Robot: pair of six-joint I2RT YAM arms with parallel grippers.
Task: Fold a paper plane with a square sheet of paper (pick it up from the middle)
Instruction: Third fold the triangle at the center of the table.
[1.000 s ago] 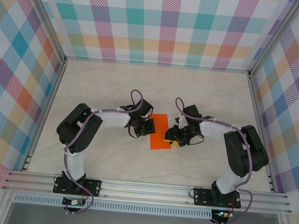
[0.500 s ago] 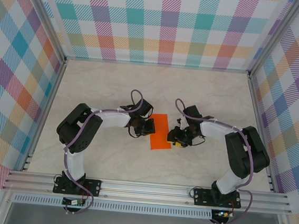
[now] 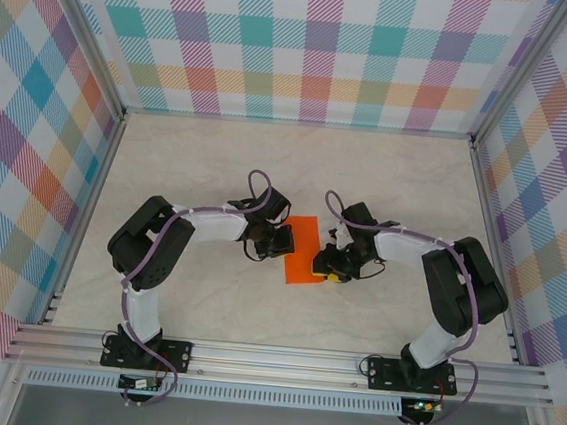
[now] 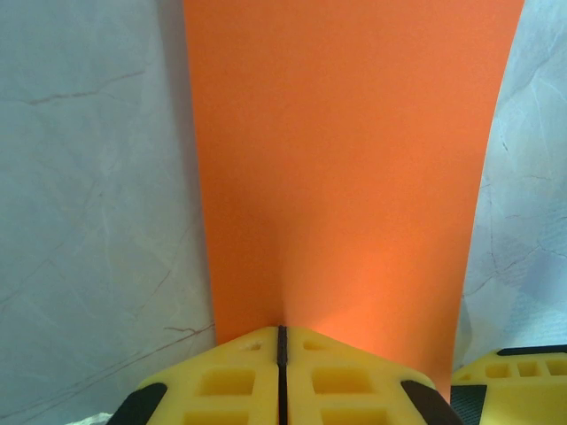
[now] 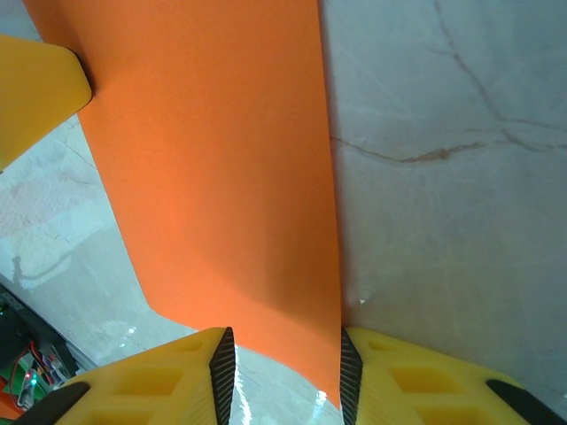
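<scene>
Paper (image 3: pixel 304 255): orange sheet on counter (image 3: pixel 219 156), between both arms. Left hand (image 4: pixel 282 333): together, pinching one edge. Right hand (image 5: pixel 282 345): apart, straddling opposite edge. Step, likely: securing hold before first fold. Next: clamp right, lift evenly, avoid tearing.

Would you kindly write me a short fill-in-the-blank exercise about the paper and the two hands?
The paper on the table is ___ in colour.
The left hand is ___ on one edge of it.
Its opposite edge lies ___ the fingers of the right hand.
Missing words: orange; shut; between.
</scene>
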